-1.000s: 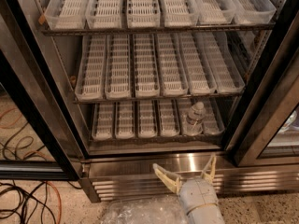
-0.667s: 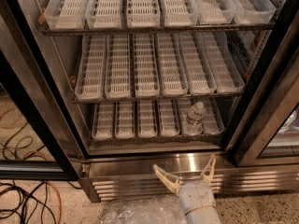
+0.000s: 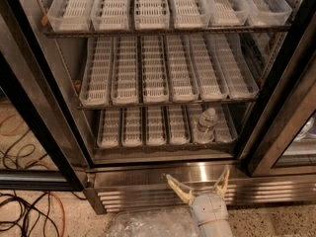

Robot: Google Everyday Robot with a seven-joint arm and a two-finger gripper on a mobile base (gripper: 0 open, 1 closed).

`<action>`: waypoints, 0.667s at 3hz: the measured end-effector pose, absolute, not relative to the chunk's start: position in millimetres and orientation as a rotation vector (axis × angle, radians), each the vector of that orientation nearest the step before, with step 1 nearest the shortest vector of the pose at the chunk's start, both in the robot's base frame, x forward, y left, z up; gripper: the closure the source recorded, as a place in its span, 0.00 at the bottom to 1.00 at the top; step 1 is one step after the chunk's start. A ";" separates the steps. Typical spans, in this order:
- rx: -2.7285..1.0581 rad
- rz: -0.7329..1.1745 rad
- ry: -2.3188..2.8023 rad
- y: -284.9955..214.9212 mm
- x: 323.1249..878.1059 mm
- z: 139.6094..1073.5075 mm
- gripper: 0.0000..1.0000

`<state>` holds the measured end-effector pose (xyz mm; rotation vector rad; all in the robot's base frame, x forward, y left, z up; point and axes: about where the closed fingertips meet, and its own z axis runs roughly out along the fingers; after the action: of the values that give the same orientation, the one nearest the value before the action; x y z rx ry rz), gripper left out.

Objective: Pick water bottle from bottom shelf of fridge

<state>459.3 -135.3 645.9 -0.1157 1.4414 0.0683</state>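
The robot's pincer, fingers spread and released, hovers low before the fridge, level with its louvred grille. Above it, the water bottle stands upright in the fifth lane from the left of the bottom shelf. The approach appears under way. Next, the pincer likely must rise, reach in and straddle the bottle.

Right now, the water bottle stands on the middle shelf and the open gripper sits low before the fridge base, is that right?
No: the camera view shows the water bottle on the bottom shelf instead. The open gripper does sit low before the fridge base.
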 end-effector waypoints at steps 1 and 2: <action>-0.097 0.086 1.413 -138.4 463.0 636.9 0.00; -0.068 0.082 1.416 -144.9 475.8 624.1 0.00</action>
<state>475.8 -144.9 624.1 -0.0681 1.4156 0.0822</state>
